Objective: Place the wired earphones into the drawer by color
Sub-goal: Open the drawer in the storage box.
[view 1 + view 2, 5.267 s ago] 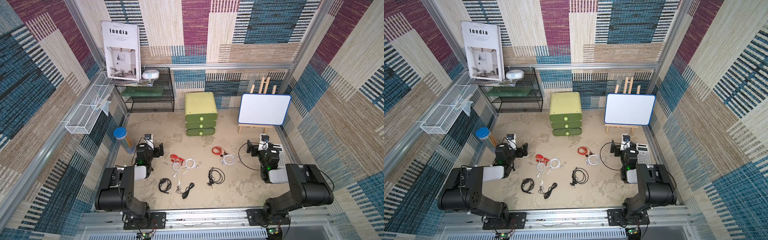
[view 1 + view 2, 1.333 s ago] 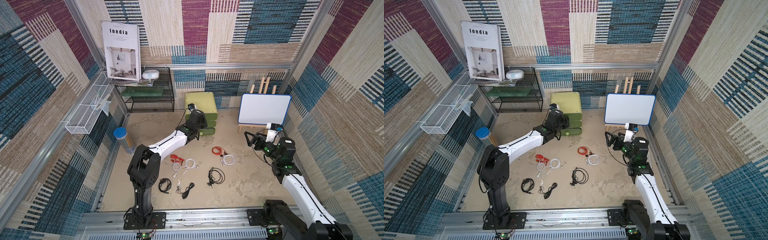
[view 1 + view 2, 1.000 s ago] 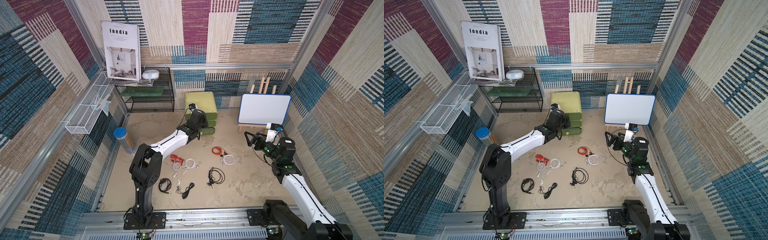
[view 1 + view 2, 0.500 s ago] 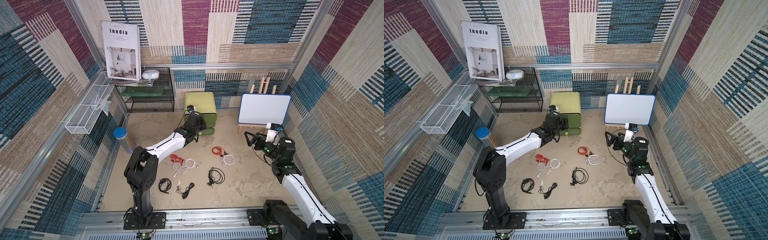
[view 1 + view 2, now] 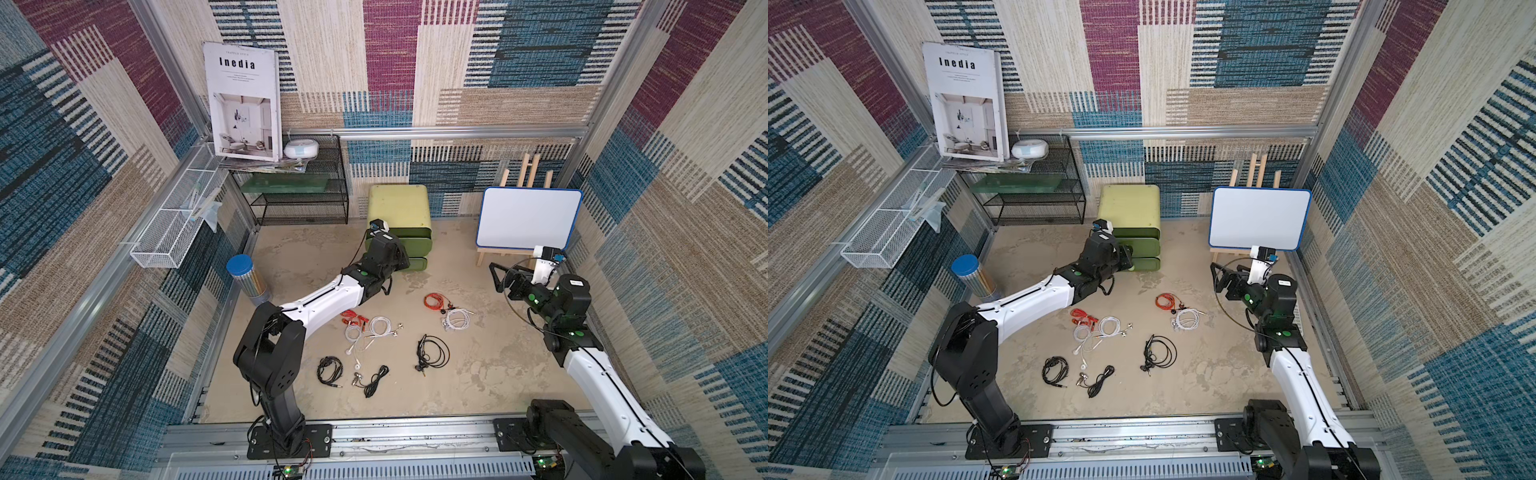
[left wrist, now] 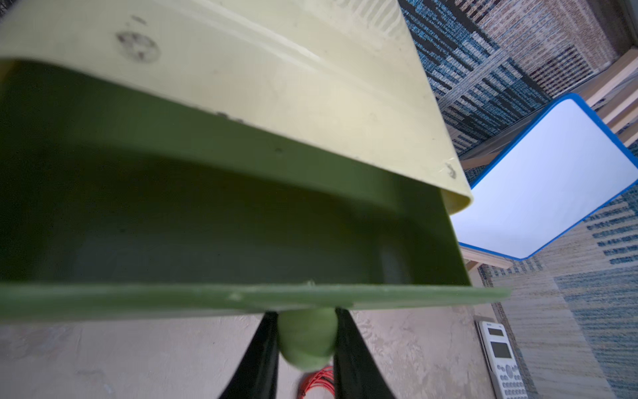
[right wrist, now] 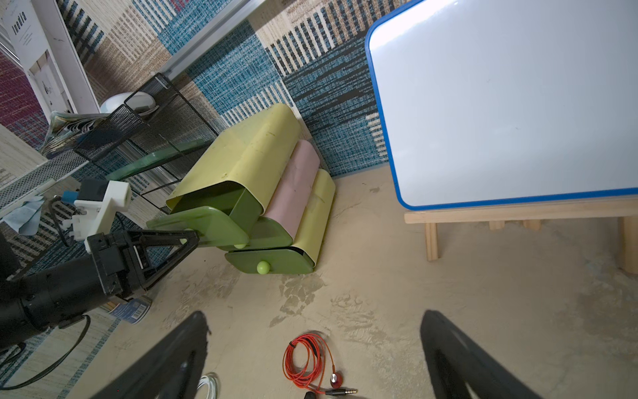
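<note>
Earphones lay scattered on the floor in front of the cabinet, well apart from it. A red coil and a white coil lay just beside each other on the right arm's side, with a black coil nearer the base rail. On the left arm's side lay a red bundle, a white tangle touching it, and two black bundles closest to the rail.

Left gripper was clamped on the knob of the top drawer, one finger on each side of it. That drawer stood partly out of the cabinet, and the bottom drawer sat pushed in.

Right gripper hung above the floor near the red coil and in front of the whiteboard, its jaws spread wide and holding nothing.
</note>
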Tool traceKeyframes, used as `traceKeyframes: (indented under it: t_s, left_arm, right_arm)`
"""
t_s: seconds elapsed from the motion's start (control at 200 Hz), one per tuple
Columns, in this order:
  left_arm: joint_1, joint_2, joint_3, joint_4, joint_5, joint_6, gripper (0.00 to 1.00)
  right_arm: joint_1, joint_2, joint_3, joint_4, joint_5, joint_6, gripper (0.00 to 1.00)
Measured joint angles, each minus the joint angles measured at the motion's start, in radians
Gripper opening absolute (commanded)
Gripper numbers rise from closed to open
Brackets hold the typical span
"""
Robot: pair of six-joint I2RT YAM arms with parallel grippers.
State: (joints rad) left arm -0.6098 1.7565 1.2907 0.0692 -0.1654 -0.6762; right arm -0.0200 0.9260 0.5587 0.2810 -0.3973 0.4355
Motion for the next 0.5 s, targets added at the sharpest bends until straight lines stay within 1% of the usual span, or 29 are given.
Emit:
traceKeyframes:
  t_s: [0.501]
  left_arm:
    - [-0.034, -0.150, -0.175, 0.006, -0.011, -0.004, 0.16]
  right_arm:
    - [0.000, -0.004, -0.004, 0.000, 0.000, 0.000, 0.99]
